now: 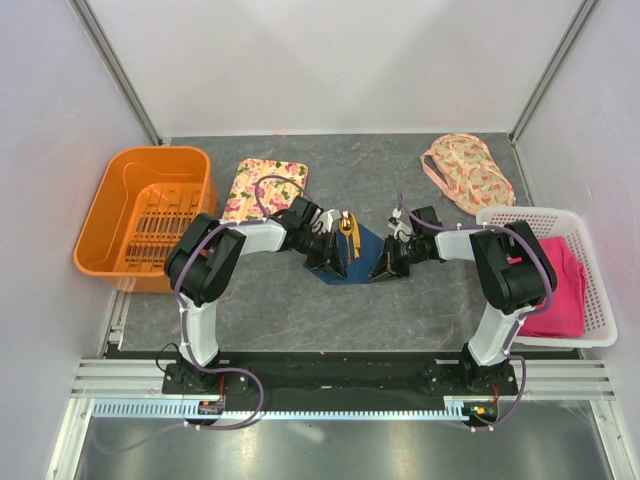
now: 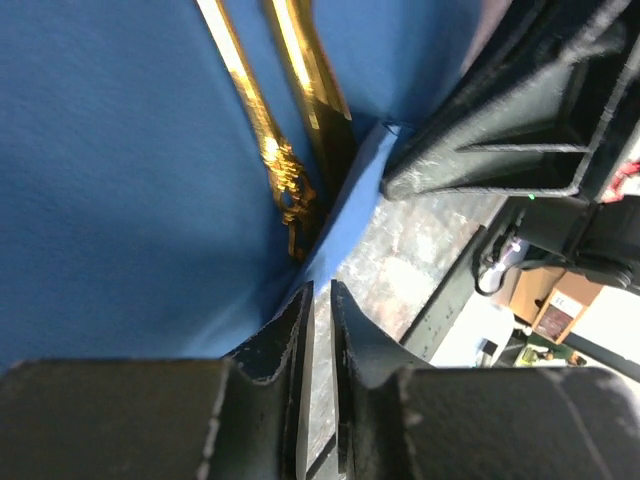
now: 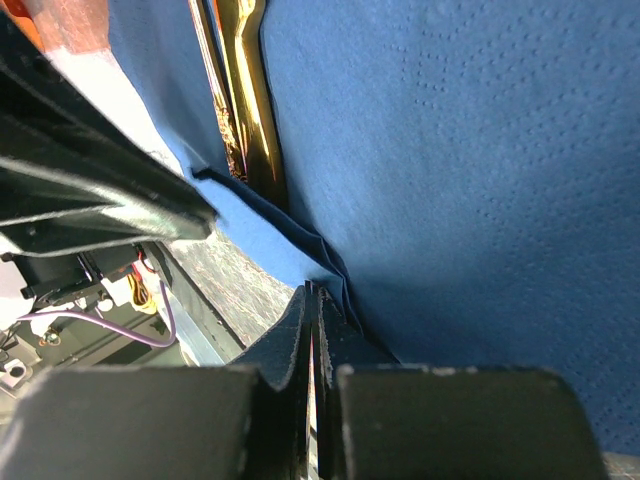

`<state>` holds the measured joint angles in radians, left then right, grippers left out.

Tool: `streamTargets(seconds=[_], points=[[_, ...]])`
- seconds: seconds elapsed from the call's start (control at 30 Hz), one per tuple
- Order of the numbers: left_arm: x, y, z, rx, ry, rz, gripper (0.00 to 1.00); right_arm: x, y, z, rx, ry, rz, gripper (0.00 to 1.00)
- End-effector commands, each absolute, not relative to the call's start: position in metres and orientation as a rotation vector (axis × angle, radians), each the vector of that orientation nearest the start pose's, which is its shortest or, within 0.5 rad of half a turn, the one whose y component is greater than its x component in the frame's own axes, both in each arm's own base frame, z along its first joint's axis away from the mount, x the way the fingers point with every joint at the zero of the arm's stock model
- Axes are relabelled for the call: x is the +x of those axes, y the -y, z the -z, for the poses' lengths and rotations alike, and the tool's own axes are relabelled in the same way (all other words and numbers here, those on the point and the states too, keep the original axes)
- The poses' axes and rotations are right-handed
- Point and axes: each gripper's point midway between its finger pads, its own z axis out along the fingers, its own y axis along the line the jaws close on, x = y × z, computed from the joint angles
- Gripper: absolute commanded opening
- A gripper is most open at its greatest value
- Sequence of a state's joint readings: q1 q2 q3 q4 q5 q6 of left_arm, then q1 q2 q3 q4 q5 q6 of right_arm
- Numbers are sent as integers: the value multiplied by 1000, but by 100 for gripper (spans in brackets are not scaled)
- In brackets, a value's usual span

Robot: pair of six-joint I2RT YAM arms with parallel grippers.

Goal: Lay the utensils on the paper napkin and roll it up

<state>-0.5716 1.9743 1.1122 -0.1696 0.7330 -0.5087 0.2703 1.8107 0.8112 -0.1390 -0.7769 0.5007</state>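
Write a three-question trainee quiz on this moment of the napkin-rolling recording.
1. True or false: the utensils lie on the paper napkin.
2. The right gripper is: A, wide open; B, shut on the napkin's edge; C, out of view.
3. Which container holds the pink cloth?
Key: 1 true; 2 B; 3 the white basket.
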Motion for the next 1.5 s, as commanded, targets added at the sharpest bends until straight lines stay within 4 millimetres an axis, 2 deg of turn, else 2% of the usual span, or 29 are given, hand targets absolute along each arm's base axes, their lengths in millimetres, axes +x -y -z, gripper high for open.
streamTargets(seconds=[0.0,0.3,0.5,0.8,1.2,1.3,1.47], points=[[266,319,-14,357,-2806,1214,16,275,-213,-19,19,-2732,-1212,2],[263,312,-3,322,-2862,1155,9,281,-215,-40,-36,-2691,-1225,5],[262,310,-2,311,-2871,1145,6,272,-207,-30,-78,-2745,-1182,5],[261,308,-2,307,-2875,1134,4,267,-193,-12,-46,-2801,-1150,4],[261,308,0,304,-2880,1129,2,264,-173,-13,-34,-2816,-1131,4],[261,309,-2,312,-2875,1140,2,268,-176,-21,-51,-2786,-1161,4],[261,309,-2,316,-2872,1138,2,290,-198,-59,-100,-2634,-1269,3]])
